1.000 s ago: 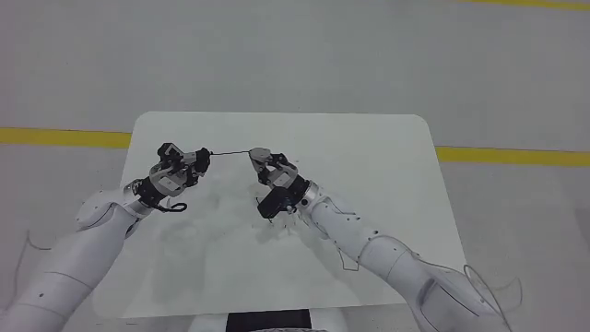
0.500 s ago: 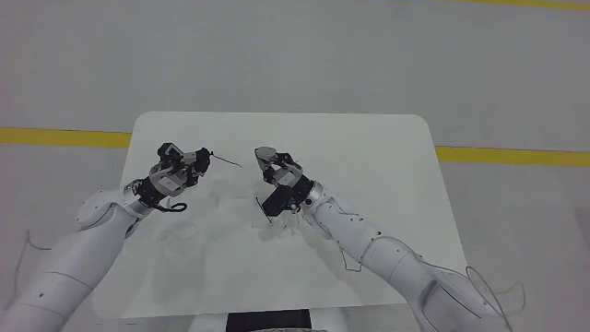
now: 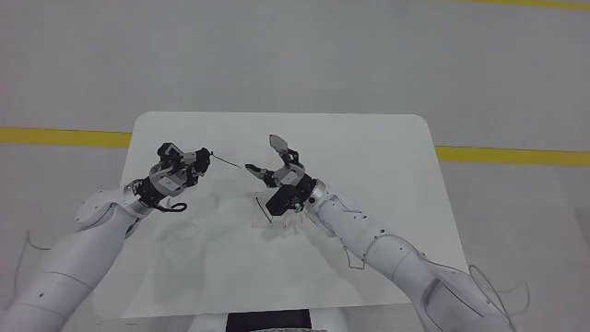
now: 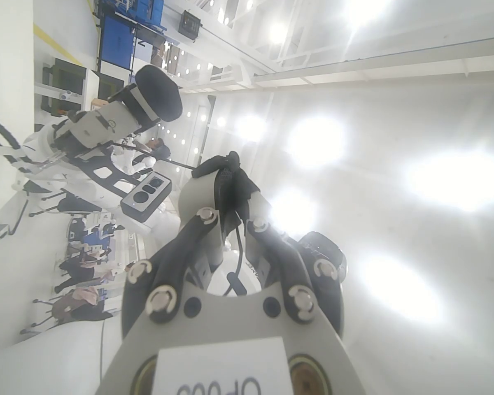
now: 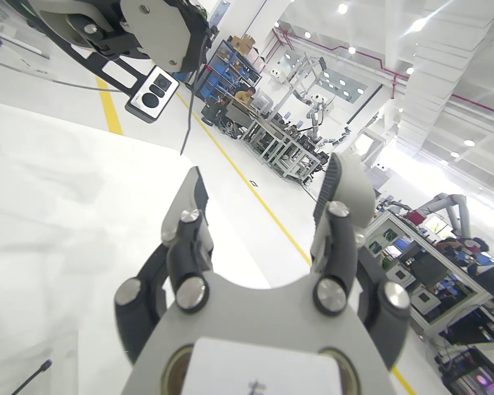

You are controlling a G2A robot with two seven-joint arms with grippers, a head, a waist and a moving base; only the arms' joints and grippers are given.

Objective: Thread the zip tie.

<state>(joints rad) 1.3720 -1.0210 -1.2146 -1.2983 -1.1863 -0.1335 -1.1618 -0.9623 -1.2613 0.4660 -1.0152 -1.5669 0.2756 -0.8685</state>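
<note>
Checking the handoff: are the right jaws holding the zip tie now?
No, the right jaws stand wide open and empty, while the zip tie sticks out of the shut left jaws.

White table [image 3: 406,148] with rounded corners, its top faintly creased toward the 6 o'clock side. One thin dark strip [image 3: 265,212] lies flat on it near the centre, slightly toward 9 o'clock, running roughly from 11 to 5 o'clock.

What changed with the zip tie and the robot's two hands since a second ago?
The right hand let go of the zip tie and opened wide. The zip tie's free end sagged a little and now sticks out toward it. The left hand stayed where it was above the table, shut on the zip tie.
</note>
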